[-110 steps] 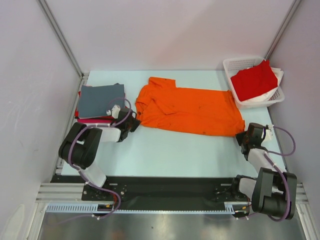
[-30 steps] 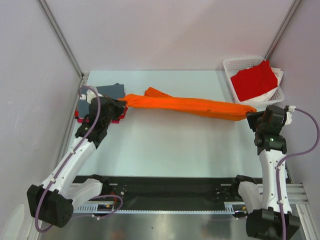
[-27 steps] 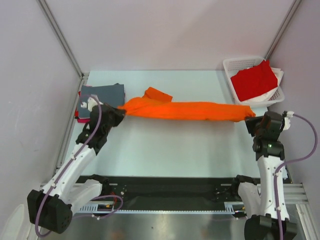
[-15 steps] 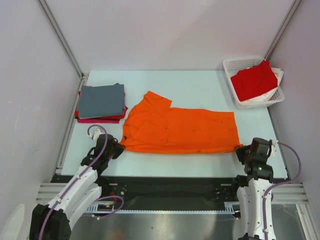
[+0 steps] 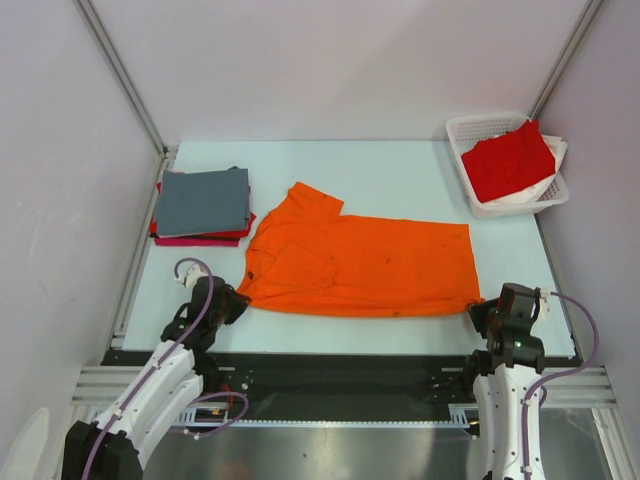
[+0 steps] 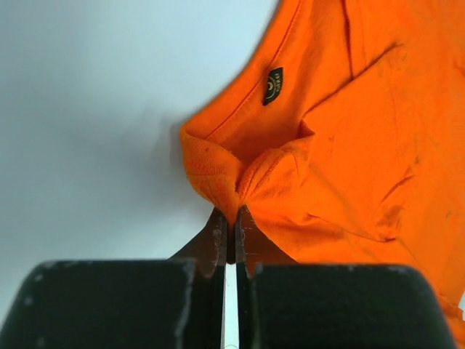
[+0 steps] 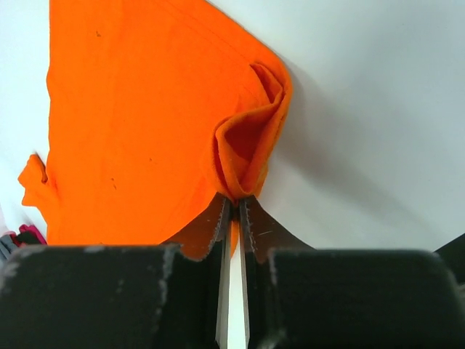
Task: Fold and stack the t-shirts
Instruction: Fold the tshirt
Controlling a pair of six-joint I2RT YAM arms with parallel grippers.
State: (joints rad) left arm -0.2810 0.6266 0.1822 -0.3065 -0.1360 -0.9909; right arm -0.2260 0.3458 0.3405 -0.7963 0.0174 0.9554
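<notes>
Puckering risk: left gripper (image 6: pixel 231 225) is pinching the orange t-shirt (image 5: pixel 360 265) near the collar, right gripper (image 7: pixel 234 207) at the hem corner, both finger pairs narrow on cloth. Bunched corners may be creasing on release, skewing the fold.

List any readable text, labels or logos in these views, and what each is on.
Black neck tag inside the collar of the orange shirt: a gold round logo with tiny lettering, too small to read.
No other text: nothing printed shows on the grey shirt, the red shirt or the basket.
</notes>
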